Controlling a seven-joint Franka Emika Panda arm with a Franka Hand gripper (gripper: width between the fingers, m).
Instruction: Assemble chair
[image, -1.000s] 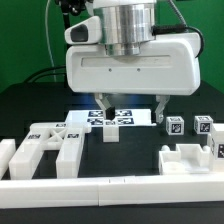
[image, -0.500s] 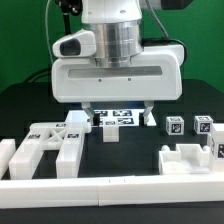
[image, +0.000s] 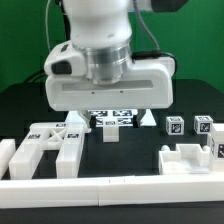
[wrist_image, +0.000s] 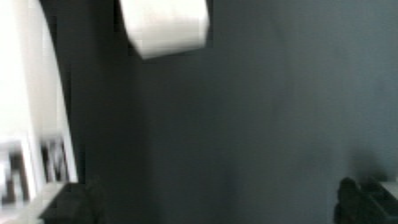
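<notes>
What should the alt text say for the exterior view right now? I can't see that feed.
The arm's large white gripper, open and empty, fills the centre, hanging low over the marker board. Loose white tagged parts lie around it: a frame at the exterior view's left, two small cubes and a notched block at its right.

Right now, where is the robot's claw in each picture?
Exterior view: the claw hangs open in the middle, near the marker board.
Wrist view: only its dark fingertips show, blurred, in two corners.
Shared landmark: the black table.
</notes>
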